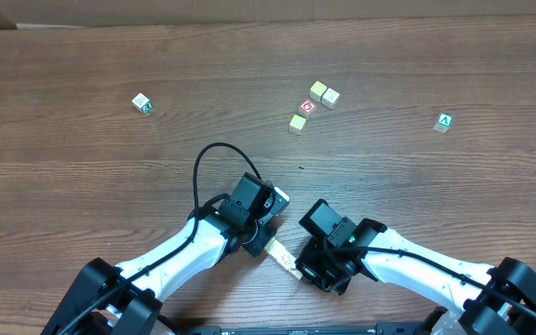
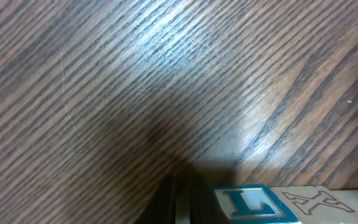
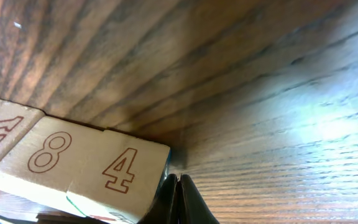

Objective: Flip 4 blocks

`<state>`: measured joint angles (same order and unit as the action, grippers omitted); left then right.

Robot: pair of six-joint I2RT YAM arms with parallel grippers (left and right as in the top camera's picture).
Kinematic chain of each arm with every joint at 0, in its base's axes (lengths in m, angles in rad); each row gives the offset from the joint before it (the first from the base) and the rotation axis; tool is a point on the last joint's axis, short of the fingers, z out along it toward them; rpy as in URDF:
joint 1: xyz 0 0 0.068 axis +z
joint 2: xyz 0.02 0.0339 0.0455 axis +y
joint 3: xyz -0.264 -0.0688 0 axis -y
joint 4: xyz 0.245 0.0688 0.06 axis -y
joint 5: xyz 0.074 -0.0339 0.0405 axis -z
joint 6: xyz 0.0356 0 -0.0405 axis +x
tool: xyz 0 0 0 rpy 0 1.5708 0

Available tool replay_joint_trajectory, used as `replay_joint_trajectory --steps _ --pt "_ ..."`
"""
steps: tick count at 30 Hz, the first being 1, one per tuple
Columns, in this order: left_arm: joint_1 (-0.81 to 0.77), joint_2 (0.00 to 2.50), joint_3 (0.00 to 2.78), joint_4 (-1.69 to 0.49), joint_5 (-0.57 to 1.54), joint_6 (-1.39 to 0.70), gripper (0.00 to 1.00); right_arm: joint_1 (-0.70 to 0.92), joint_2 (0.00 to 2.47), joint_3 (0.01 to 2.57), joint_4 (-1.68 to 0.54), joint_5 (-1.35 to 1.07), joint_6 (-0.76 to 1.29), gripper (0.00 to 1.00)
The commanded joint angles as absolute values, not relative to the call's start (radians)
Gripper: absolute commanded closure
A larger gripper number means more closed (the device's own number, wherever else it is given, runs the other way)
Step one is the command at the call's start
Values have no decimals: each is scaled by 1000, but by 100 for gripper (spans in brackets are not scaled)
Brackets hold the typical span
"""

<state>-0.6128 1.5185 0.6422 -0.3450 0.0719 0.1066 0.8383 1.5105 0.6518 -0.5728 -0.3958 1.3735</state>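
Four blocks (image 1: pixel 283 257) set edge to edge in one row on table (image 1: pixel 82 186), near side, between the two wrists. From overhead, visible only in part: both row ends covered by arm housings.

Markings, left wrist view: L face (image 2: pixel 247 202), blue letter in blue frame. Next to it X face (image 2: pixel 319 200), brownish-red outline letter. Third face cut off at frame edge, unreadable.

Markings, right wrist view: X again, then 8 face (image 3: pixel 45 151), then 4 face (image 3: pixel 122 169), all brownish-red outline on cream. Thin green line along lower side face under the 8.

State, left gripper (image 2: pixel 182 183): fingers pressed together, nothing between, tips low over table just beside L-face end of row.

State, right gripper (image 3: pixel 178 183): fingers pressed together, empty, tips just beside 4-face end.

Contact w/ blocks: cannot tell in either view.

Other items, far half of table, well apart from row:
- ring cube (image 1: pixel 307 107), red-and-white.
- yellowish cubes (image 1: pixel 317 90) x3: 2 close together just beyond ring cube, 1 just on near side.
- green-marked cubes (image 1: pixel 141 103) x2: this one far left, mark too small to read; second far right, mark resembles "A".
- black cable (image 1: pixel 203 158), looped above left arm.
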Motion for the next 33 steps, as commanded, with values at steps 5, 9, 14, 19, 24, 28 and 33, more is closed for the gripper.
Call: replay_joint_trajectory --steps 5,9,14,19,24,28,33 --pt "-610 1550 609 -343 80 136 96 849 1515 658 -530 -407 1418 96" --pt "-610 1550 609 -339 103 165 96 849 1515 658 -520 -405 1422 96" --pt "-610 1550 609 -322 104 165 96 850 1515 658 -521 -405 1430 96" --pt "-610 1550 609 -301 103 165 96 865 1515 658 -521 -405 1452 96" --pt "-610 1550 609 -300 96 165 96 878 1515 658 -517 -401 1468 96" --pt "-610 1550 609 -302 94 165 96 878 1515 658 -518 -402 1475 96" --pt "-609 1550 609 -300 93 189 96 878 1515 658 -519 -401 1490 96"
